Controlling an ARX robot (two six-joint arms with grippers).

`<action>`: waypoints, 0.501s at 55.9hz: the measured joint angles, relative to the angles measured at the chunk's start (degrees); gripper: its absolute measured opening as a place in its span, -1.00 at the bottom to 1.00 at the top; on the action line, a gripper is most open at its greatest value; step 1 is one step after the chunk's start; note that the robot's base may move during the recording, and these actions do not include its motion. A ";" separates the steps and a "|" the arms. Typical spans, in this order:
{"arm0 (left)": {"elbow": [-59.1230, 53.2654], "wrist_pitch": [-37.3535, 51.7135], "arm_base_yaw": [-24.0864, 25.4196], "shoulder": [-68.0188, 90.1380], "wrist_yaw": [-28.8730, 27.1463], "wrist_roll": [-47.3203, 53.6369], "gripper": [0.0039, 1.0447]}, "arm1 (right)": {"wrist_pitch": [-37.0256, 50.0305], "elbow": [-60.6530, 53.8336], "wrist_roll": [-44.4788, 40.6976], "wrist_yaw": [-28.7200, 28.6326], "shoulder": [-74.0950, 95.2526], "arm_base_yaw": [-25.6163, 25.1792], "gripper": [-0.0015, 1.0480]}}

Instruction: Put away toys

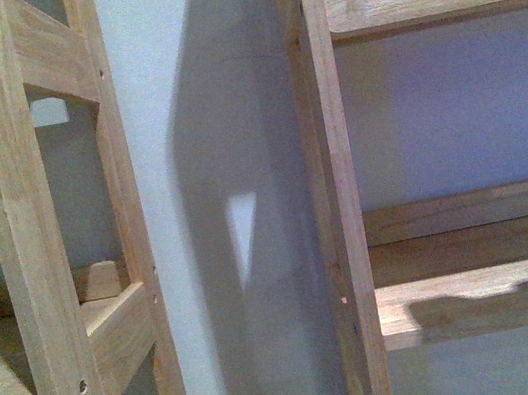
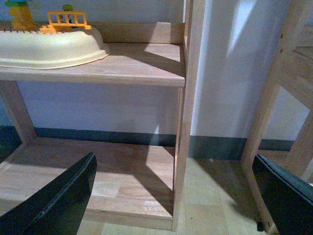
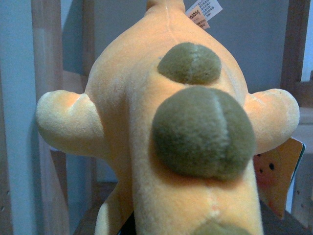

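Home playroom: wooden toy shelves (image 2: 122, 63)

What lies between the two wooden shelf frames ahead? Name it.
Only bare, shadowed wall between the left shelf frame and right shelf frame, per the front view.

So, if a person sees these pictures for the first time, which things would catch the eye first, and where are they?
First, the orange-yellow plush toy with its dark green round spots fills nearly the whole right wrist view, very close to the camera. Next, in the left wrist view, a cream-coloured tray with yellow plastic toys behind it rests on the upper wooden shelf. The front view shows only bare wooden shelf frames against a pale wall.
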 joint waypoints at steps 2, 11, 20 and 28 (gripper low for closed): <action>0.00 0.00 0.00 0.00 0.02 0.02 0.88 | -0.37 0.98 0.39 -1.22 0.44 -1.36 -0.87; 0.00 0.00 0.00 0.00 0.00 0.02 0.88 | -1.49 8.68 7.78 -14.40 4.79 -15.26 -0.87; 0.00 0.00 0.00 0.00 0.00 0.02 0.88 | 1.03 16.02 16.06 -22.77 12.57 -24.30 -0.87; 0.00 0.00 0.00 0.00 0.00 0.02 0.88 | 1.92 22.97 19.63 -24.24 21.53 -25.51 -0.87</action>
